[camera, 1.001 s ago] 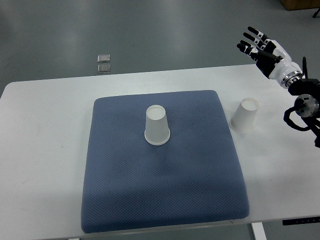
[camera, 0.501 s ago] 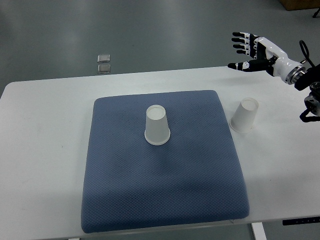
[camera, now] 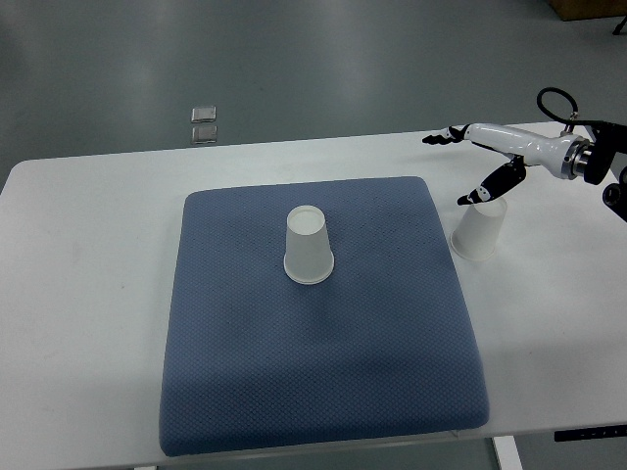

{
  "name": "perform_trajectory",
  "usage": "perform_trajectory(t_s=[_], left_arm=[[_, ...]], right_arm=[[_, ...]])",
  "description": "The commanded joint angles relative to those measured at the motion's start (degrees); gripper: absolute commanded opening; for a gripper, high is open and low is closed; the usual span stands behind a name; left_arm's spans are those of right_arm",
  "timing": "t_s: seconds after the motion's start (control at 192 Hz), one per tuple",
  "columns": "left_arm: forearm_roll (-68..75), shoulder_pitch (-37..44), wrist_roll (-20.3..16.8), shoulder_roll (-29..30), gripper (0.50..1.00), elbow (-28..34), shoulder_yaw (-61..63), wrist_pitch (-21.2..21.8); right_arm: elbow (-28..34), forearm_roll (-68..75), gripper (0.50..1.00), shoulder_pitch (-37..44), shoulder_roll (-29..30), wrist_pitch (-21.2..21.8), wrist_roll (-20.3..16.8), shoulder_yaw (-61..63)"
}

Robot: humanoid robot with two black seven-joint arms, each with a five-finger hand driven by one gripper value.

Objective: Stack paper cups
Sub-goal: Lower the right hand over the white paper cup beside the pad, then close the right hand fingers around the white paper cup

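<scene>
Closest to you, at the bottom of the picture, is the front edge of the white table [camera: 88,323]. A big blue mat [camera: 323,372] lies on it and fills the middle of the frame.

A little above the middle of the picture you see the first paper cup [camera: 308,246] standing on the mat. It is upside down. Its wide mouth sits on the mat and its small flat bottom points up at you, so its long way runs straight up and down. It is plain white, and you can see no words or pictures on it.

Look to the right of the mat and you find the second paper cup [camera: 479,228]. It stands on the bare table, just beside the mat's right edge. It is upside down too, with its bottom up and its long way up and down. It also has no writing you can read.

The right hand [camera: 480,166] reaches in from the right edge of the picture. It sits just above the second cup, at its top end. Its fingers [camera: 446,135] are spread out and its dark thumb [camera: 487,186] points down next to the cup's top. It holds nothing. You cannot tell if the thumb touches the cup.

Farthest away, in the upper left, two small square things [camera: 204,123] lie on the grey floor [camera: 343,59].
</scene>
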Motion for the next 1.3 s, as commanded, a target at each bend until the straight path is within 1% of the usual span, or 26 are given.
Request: perform_trajectory(t_s=[0.0,0.083,0.203,0.422,0.626,0.808,0.866,0.949,1.006,1.142,1.199,1.262,1.293], left_arm=[[0.0,0.0,0.0,0.0,1.000,0.0,0.0,0.1],[0.0,0.1,0.0,0.0,1.000,0.0,0.0,0.0],[0.0,0.0,0.0,0.0,1.000,0.0,0.0,0.0],[0.0,0.0,0.0,0.0,1.000,0.0,0.0,0.0],[0.0,0.0,0.0,0.0,1.000,0.0,0.0,0.0],[0.0,0.0,0.0,0.0,1.000,0.0,0.0,0.0],[0.0,0.0,0.0,0.0,1.000,0.0,0.0,0.0],[0.0,0.0,0.0,0.0,1.000,0.0,0.0,0.1],[0.0,0.1,0.0,0.0,1.000,0.0,0.0,0.0],[0.0,0.0,0.0,0.0,1.000,0.0,0.0,0.0],[0.0,0.0,0.0,0.0,1.000,0.0,0.0,0.0],[0.0,0.0,0.0,0.0,1.000,0.0,0.0,0.0],[0.0,0.0,0.0,0.0,1.000,0.0,-0.1,0.0]], right_arm=[[0.1,-2.4,0.913,0.2,-0.5,-0.4,0.0,-1.8],[0.1,-3.7,0.913,0.2,-0.9,-0.7,0.0,-3.1],[0.0,-5.0,0.913,0.7,-1.1,-2.2,0.0,-5.2],[-0.8,-6.6,0.913,1.0,-2.0,-6.7,-0.1,-10.2],[-2.8,-8.8,0.911,1.7,-2.1,-10.7,0.0,-13.2],[-3.9,-8.9,0.901,1.7,-2.0,-11.9,-0.1,-13.7],[-4.2,-9.3,0.881,1.7,-2.0,-12.2,-0.1,-14.4],[-4.3,-9.2,0.866,1.8,-2.0,-12.7,-0.1,-15.0],[-4.3,-9.2,0.838,1.8,-1.9,-12.8,0.0,-15.1],[-4.3,-9.1,0.821,1.8,-1.7,-12.7,0.0,-15.1],[-4.3,-9.1,0.803,1.8,-1.7,-12.7,0.1,-15.1],[-4.3,-9.1,0.795,1.8,-1.6,-12.7,0.1,-15.2],[-4.3,-9.1,0.774,1.8,-1.5,-12.7,0.1,-15.2]])
